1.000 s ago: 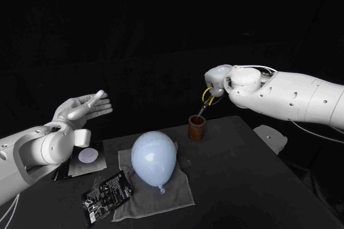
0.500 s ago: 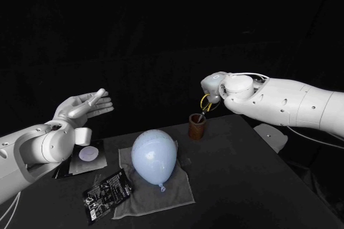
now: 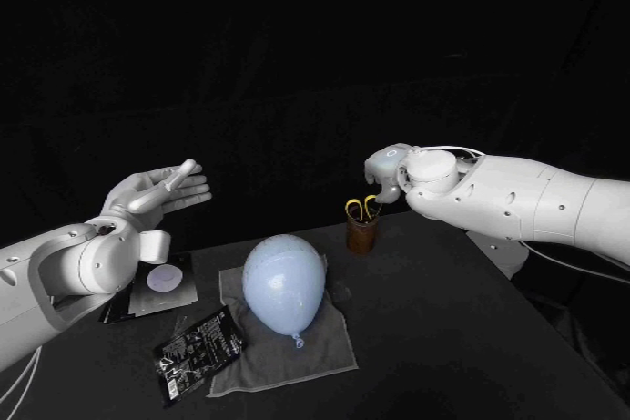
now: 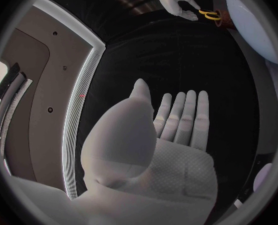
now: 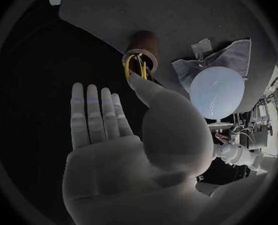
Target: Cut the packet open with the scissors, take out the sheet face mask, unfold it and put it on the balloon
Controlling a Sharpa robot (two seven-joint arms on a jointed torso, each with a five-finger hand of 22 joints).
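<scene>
Centrally, pale blue balloon on cloth

I read the left hand and the right hand as matt off-white plastic; the left palm carries a finely meshed, rougher pad in its wrist view; just under the right hand the scissors show glossy yellow plastic handles, standing in a dull brown holder whose material I cannot tell; below the left hand, the packet is glossy black film; the balloon is smooth rubber with a soft sheen; the grey cloth beneath it is matt; the table is matt black.
</scene>
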